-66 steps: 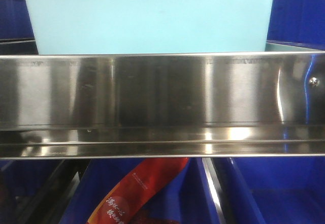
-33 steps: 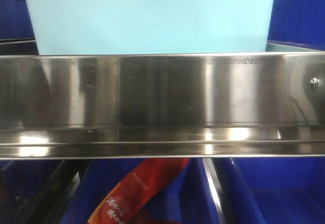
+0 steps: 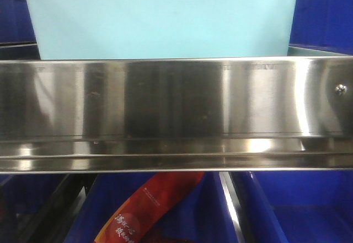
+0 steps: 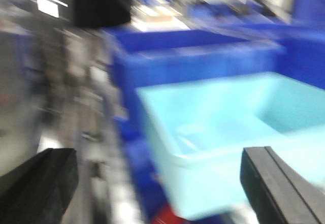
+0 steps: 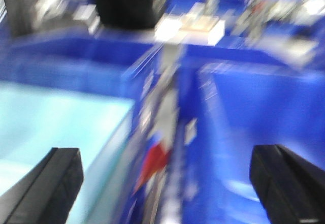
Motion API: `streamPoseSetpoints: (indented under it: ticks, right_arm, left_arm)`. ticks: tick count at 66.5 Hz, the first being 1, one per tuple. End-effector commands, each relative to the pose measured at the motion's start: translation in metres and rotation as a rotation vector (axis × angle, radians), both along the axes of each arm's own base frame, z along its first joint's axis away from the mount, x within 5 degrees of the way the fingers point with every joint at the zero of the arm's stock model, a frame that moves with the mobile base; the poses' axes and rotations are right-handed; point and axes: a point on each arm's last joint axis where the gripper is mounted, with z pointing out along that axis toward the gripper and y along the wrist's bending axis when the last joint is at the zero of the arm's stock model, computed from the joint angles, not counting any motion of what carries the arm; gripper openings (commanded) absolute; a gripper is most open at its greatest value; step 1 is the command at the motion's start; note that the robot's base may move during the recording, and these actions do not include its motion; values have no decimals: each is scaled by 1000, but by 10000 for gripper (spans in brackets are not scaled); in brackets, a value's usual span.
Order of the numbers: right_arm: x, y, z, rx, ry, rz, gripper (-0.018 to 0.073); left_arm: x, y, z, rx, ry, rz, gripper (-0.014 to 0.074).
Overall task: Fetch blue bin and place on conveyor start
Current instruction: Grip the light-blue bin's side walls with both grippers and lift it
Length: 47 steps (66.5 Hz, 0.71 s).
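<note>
blue bin point(image 3: 160, 25): upright on the upper shelf, directly behind the stainless rail point(image 3: 176, 105), its lower part hidden by that rail.
dark blue bins point(image 3: 322, 14): on both sides of the blue bin and on the level below.
red packet point(image 3: 149, 210): lying in a lower dark bin, under the rail.
left pincer point(image 4: 160, 183): spread wide, clamped on nothing; corner of the blue bin seen between the black fingers point(image 4: 45, 183); heavily blurred.
right pincer point(image 5: 167, 183): spread wide, gripping nothing; blue bin at lower left, a dark bin at right; also blurred.
</note>
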Motion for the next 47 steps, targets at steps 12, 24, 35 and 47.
streamPoseSetpoints:
  ticks: [12, 24, 35, 47]
  right_arm:
    - [67, 28, 12, -30, 240, 139, 570]
    - [112, 38, 25, 27, 386, 120, 570]
    - [154, 47, 33, 24, 525, 119, 570]
    - [203, 56, 15, 42, 674, 94, 570]
  left_arm:
    - [60, -47, 41, 22, 110, -132, 547]
    - [117, -62, 64, 32, 367, -65, 547]
    - [166, -62, 66, 64, 532, 8, 547]
    - [206, -57, 44, 85, 634, 65, 547]
